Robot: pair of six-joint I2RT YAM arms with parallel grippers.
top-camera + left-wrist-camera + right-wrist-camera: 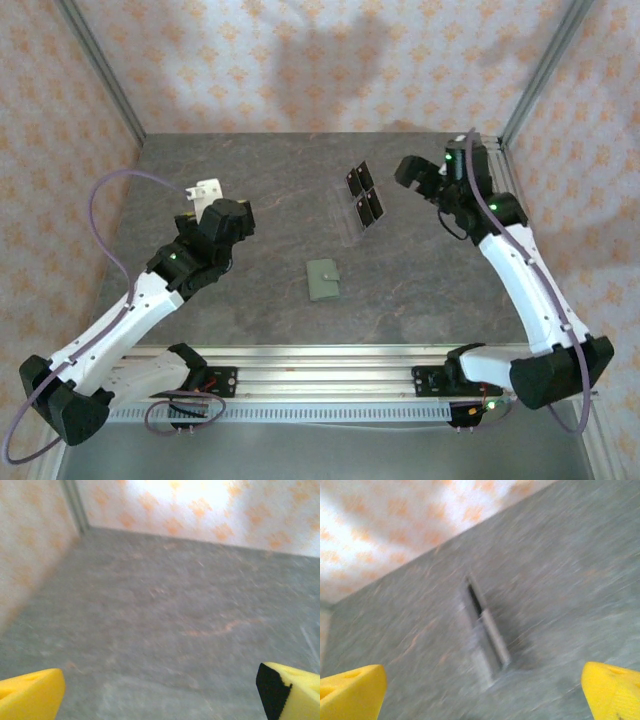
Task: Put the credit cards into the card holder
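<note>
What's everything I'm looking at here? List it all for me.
cards: four black, far middle of the table
wallet: one, sage green, closed, table centre, apart from the cards
table: one, mottled grey
walls: three, pale with orange pattern, around the table
cables: two, purple, one looping beside each arm
left gripper: one, yellow fingertips, open, holding nothing
right gripper: one, yellow fingertips, open, facing the cards

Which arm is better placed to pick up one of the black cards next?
Probably the right. The right pincer is open and close to the cards, which lie ahead in its wrist view. The left pincer, also open, is farther from them.
</note>
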